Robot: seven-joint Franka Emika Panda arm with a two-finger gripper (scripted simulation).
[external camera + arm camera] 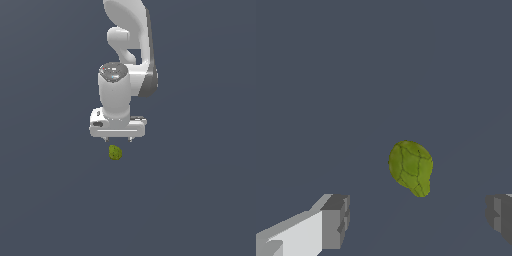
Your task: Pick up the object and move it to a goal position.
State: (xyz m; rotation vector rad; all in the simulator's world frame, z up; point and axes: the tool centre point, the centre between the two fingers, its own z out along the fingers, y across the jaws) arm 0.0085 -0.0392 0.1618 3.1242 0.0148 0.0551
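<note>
In the exterior view the white gripper (118,140) hangs with its short fingertips pointing down, just above the olive-green object (115,152). The object lies with its long axis roughly flat. It lies on the plain grey worktop (45,200), whose edges and corners lie out of frame; bare surface surrounds it on all sides.

In the wrist view the object (411,168) is egg-shaped, narrow end tilted toward the grey fingertips (336,221). The jaws are spread wide, grasping nothing, the object apart from both.

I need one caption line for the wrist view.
Open gripper poised over the olive-green object, not yet grasped.
</note>
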